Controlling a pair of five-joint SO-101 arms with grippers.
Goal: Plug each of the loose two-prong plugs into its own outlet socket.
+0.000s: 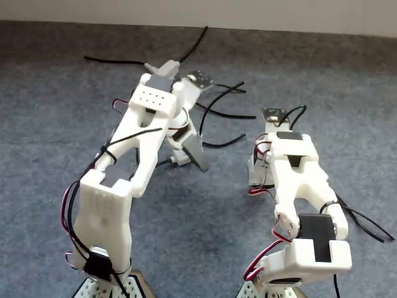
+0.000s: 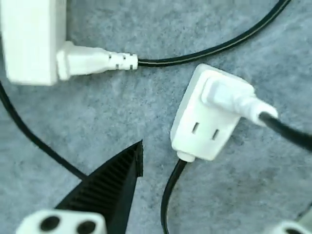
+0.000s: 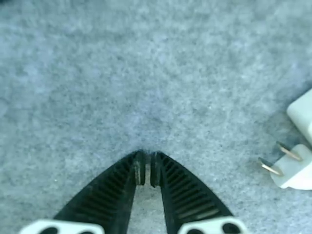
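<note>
Near the overhead frame's centre I hold my left gripper, jaws apart, over the white socket block, presumably to steady it, while my right gripper, closed on nothing, sits near the loose two-prong plug it should fetch.

- Surface I work on: grey-blue felt-like mat, runs across the whole table from near edge to far edge in the high view.
- Texture: short fuzzy nap, mottled w/ lighter & darker flecks; plainest up close in both my wrist views.
- Far edge: mat ends in a straight line, w/ a pale off-white strip behind it. Wall or board, can't tell which.
- Band of mat along the far edge looks darker than the middle.
- Light: soft & even, from above; shadows on the mat faint, blurry-edged.
</note>
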